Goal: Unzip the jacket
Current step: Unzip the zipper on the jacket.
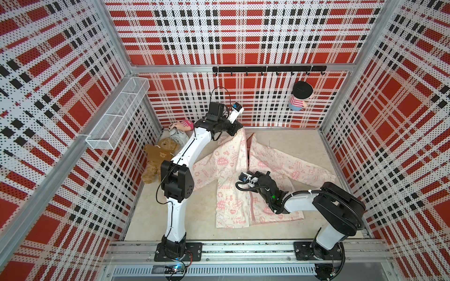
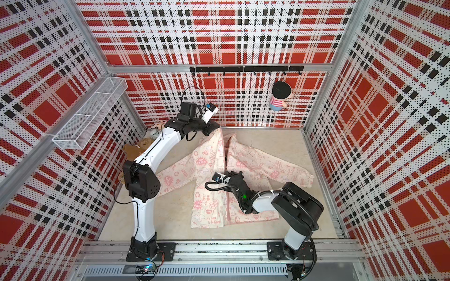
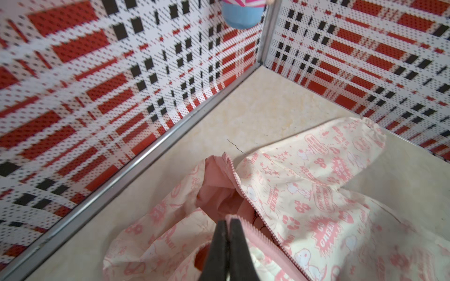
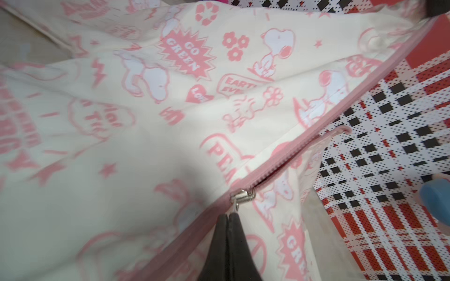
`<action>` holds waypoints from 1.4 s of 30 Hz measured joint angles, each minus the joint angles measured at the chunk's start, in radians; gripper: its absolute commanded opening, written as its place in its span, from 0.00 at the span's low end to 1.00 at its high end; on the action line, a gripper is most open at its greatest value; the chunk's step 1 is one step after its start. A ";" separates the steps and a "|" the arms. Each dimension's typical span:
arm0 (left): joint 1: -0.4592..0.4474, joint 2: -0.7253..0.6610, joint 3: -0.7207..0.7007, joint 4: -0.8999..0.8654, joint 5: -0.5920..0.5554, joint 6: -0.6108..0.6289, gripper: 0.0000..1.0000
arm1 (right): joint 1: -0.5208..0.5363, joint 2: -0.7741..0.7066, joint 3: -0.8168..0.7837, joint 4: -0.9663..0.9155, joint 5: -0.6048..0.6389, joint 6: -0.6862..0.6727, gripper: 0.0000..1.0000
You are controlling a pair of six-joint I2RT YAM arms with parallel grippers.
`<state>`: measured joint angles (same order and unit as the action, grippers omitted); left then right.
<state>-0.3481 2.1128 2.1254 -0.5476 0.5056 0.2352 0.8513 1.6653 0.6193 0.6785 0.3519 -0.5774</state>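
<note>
Two things looked to matter for this pull: tension from the left gripper (image 3: 227, 225) at the collar end, and a straight draw along the zipper (image 4: 287, 157) toward the hem, so the slider (image 4: 242, 195) would not bind on loose cloth. The jacket (image 1: 226, 170) lay spread on the table (image 1: 292, 146), its top lifted. The left gripper was pinched tight on the zipper's top edge; the right gripper (image 4: 230, 217) was clamped on the pull tab (image 4: 235, 206)
</note>
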 measured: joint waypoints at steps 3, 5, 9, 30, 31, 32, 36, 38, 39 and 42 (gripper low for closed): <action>0.007 0.032 0.050 0.054 -0.054 -0.029 0.00 | 0.006 -0.013 0.039 -0.117 -0.035 0.060 0.00; 0.011 0.058 0.077 0.082 -0.093 -0.044 0.00 | 0.018 -0.015 0.058 -0.186 -0.047 0.107 0.00; 0.013 0.113 0.092 0.121 -0.168 -0.055 0.00 | 0.068 -0.014 0.122 -0.374 -0.060 0.220 0.00; 0.066 0.185 0.037 0.245 -0.311 -0.126 0.00 | 0.280 -0.064 0.131 -0.818 -0.185 0.661 0.00; 0.068 0.185 0.037 0.249 -0.313 -0.128 0.00 | 0.290 -0.072 0.127 -0.826 -0.187 0.675 0.00; 0.070 0.185 0.037 0.253 -0.315 -0.134 0.00 | 0.301 -0.079 0.126 -0.835 -0.187 0.687 0.00; 0.077 0.185 0.032 0.283 -0.332 -0.146 0.00 | 0.350 -0.090 0.124 -0.875 -0.196 0.743 0.00; 0.081 0.185 0.029 0.308 -0.339 -0.151 0.00 | 0.379 -0.090 0.118 -0.907 -0.201 0.776 0.00; 0.084 0.185 0.027 0.318 -0.341 -0.153 0.00 | 0.388 -0.090 0.117 -0.921 -0.202 0.789 0.00; 0.086 0.185 0.003 0.350 -0.352 -0.153 0.00 | 0.405 -0.101 0.116 -0.951 -0.195 0.834 0.00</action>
<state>-0.2619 2.2978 2.1281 -0.1974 0.1532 0.0818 1.2560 1.5639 0.7357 -0.2726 0.1574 0.2565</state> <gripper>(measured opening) 0.052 0.042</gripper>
